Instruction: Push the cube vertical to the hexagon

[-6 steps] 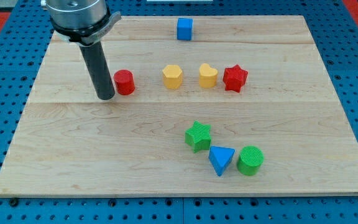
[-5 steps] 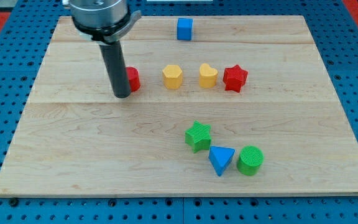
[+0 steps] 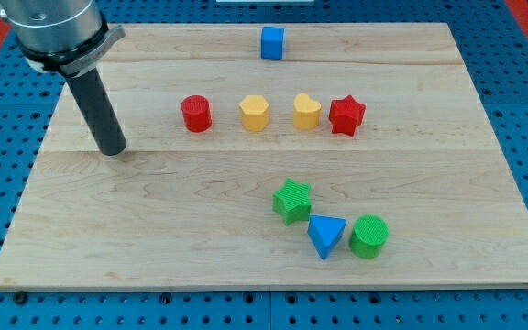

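The blue cube [image 3: 272, 42] sits near the view's top edge of the wooden board, at centre. The yellow hexagon [image 3: 255, 113] lies below it in a row, with a red cylinder [image 3: 196, 114] to its left and a yellow heart [image 3: 307, 111] and a red star [image 3: 346, 115] to its right. My tip [image 3: 113, 149] rests on the board at the view's left, well left of the red cylinder and touching no block.
A green star [image 3: 292, 200], a blue triangle [image 3: 326, 236] and a green cylinder [image 3: 369, 236] cluster at the view's lower right. The wooden board [image 3: 154, 229] lies on a blue pegboard table.
My tip went right against the red cylinder and nudged it slightly right, then pulled back far to the left. The other blocks have not moved.
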### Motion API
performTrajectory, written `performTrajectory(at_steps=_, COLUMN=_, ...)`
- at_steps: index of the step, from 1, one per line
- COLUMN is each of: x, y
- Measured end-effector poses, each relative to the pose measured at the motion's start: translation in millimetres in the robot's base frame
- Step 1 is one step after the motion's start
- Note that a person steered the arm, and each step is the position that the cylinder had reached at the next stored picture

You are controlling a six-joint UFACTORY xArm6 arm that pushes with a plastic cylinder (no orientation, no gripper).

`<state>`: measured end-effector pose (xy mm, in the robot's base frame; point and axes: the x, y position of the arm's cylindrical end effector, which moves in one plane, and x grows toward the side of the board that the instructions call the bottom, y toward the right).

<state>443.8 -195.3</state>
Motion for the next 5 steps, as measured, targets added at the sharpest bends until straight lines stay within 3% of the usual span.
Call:
performTrajectory(at_steps=2, x=7, y=-32)
performTrajectory(at_steps=4, x=-105, y=29)
performTrajectory(at_steps=5, x=-116, y=75)
